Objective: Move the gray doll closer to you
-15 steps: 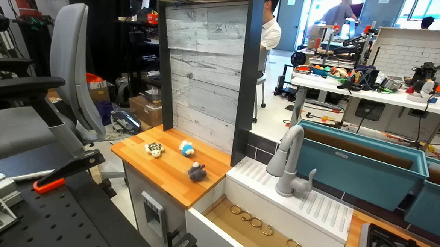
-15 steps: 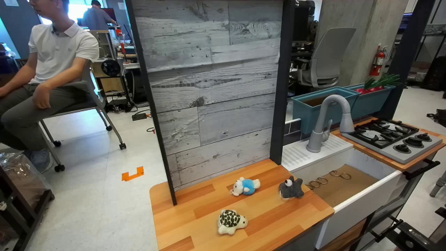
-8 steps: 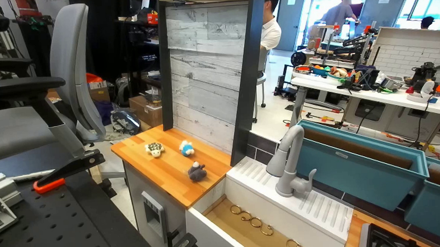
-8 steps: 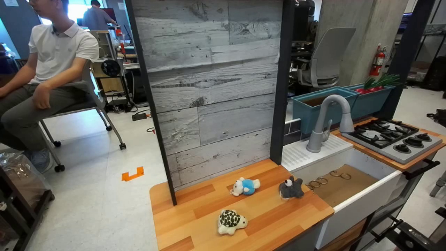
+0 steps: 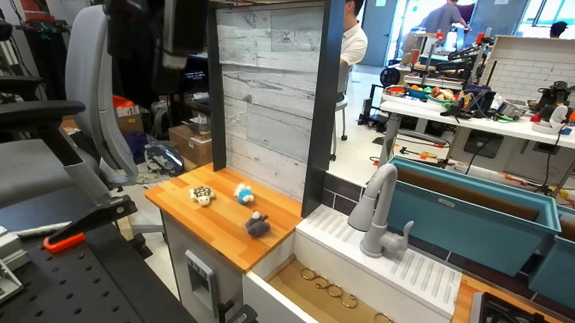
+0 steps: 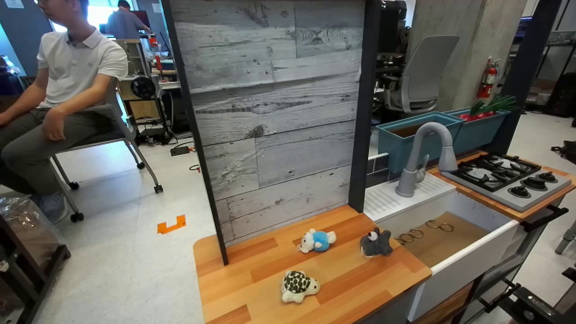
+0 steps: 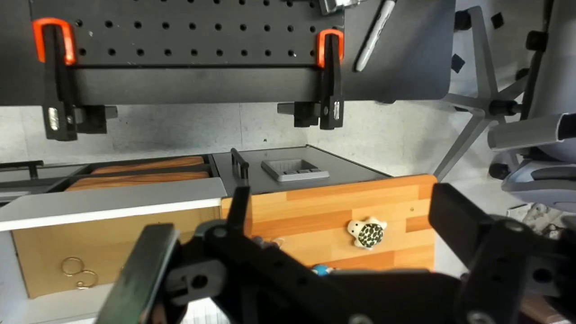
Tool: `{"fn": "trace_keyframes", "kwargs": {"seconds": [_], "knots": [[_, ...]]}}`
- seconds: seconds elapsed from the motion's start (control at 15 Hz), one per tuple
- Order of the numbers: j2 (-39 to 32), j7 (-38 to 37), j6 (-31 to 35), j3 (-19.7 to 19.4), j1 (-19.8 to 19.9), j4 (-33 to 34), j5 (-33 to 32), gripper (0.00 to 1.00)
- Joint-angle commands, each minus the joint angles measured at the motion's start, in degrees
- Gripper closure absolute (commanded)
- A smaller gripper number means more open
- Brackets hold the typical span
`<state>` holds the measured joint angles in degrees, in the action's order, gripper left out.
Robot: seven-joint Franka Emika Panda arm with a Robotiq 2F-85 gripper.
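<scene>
The gray doll (image 5: 257,225) lies on the wooden counter (image 5: 217,229), near its end by the sink. In an exterior view the doll (image 6: 376,243) shows a dark gray body with a white spot. In the wrist view only a bit of the gray doll (image 7: 258,240) shows; a gripper finger hides the rest. My gripper (image 7: 339,193) is open with nothing between its fingers, well above the counter. A blurred dark part of my gripper or arm (image 5: 158,40) hangs at the top left in an exterior view, far from the doll.
A turtle toy (image 6: 299,286) and a blue and white toy (image 6: 317,240) lie on the same counter. A gray plank panel (image 6: 279,108) rises along the counter's back. The sink (image 5: 285,299) and gray faucet (image 5: 379,216) adjoin it. A black pegboard table (image 7: 193,85) faces it.
A dark, blurred part of my gripper or arm has come into an exterior view at the top left. The toys have not moved.
</scene>
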<state>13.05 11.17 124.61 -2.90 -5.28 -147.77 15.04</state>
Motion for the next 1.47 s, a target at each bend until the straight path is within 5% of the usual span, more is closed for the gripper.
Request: {"fn": "trace_keyframes", "kwargs": {"seconds": [0.0, 0.47, 0.73, 1.4], "knots": [[-11.7, 1.0, 9.3, 2.7, -0.8, 3.5, 1.0, 0.0], [-29.9, -4.4, 19.9, 5.2, -0.2, 10.9, -9.9, 0.0], [-38.4, -8.5, 17.9, 2.9, -1.2, 17.3, -19.8, 0.0], [-57.4, -8.1, 19.4, 2.7, -4.1, 33.0, -28.6, 0.0]]}}
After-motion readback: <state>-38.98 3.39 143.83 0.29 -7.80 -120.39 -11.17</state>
